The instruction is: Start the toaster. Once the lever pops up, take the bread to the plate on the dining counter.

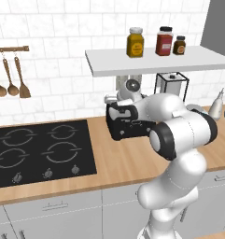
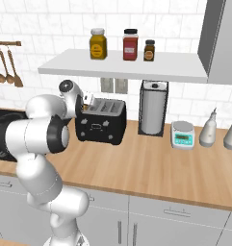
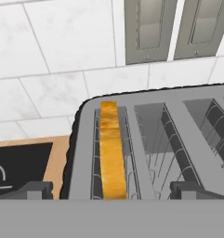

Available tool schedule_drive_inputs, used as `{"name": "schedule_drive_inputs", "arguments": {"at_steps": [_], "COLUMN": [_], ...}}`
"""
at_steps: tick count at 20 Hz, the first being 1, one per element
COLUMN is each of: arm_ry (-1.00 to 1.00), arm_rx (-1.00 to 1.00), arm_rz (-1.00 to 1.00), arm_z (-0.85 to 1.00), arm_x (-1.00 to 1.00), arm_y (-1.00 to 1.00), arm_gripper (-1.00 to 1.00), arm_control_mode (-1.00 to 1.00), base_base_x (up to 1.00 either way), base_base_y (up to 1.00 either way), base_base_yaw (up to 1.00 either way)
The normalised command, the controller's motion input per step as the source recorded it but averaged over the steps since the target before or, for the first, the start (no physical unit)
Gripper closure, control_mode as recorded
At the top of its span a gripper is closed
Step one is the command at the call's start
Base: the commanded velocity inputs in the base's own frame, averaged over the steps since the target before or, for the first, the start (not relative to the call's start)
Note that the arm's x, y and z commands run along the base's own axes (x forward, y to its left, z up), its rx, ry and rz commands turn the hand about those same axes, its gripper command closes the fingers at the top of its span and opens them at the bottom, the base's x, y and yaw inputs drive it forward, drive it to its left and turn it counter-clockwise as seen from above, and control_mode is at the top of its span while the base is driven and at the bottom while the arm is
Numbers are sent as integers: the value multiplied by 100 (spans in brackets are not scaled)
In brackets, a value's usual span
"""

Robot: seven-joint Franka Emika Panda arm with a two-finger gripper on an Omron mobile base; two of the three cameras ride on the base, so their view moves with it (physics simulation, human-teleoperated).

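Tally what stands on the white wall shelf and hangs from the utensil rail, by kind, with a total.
Jars on the shelf: 3 — yellow jar, red jar, small brown jar.
Wooden utensils hanging from the rail: 3.
Total: 6.

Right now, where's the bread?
In the hand view, the bread stands in the left slot of the toaster, just above the gripper.

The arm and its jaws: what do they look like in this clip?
A glossy white arm of rounded, bulbous segments, with black bands at the joints. No cables or markings can be seen. In the hand view the gripper ends in two small dark-grey blocky tips.
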Motion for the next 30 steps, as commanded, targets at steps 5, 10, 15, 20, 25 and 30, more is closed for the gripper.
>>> {"name": "schedule_drive_inputs", "arguments": {"at_steps": [5,10,15,20,25,30], "arm_ry": [0,0,0,0,0,0], "arm_rx": [0,0,0,0,0,0], "arm_rz": [0,0,0,0,0,0], "arm_z": [-5,-3,-5,-4,-1,0], "arm_x": [8,13,13,9,10,7], "arm_y": [0,0,0,0,0,0], "arm_gripper": [-100,-100,-100,-100,-100,100], "arm_control_mode": [-100,-100,-100,-100,-100,-100], "base_base_x": [0,0,0,0,0,0], "base_base_y": [0,0,0,0,0,0], "base_base_yaw": [0,0,0,0,0,0]}}
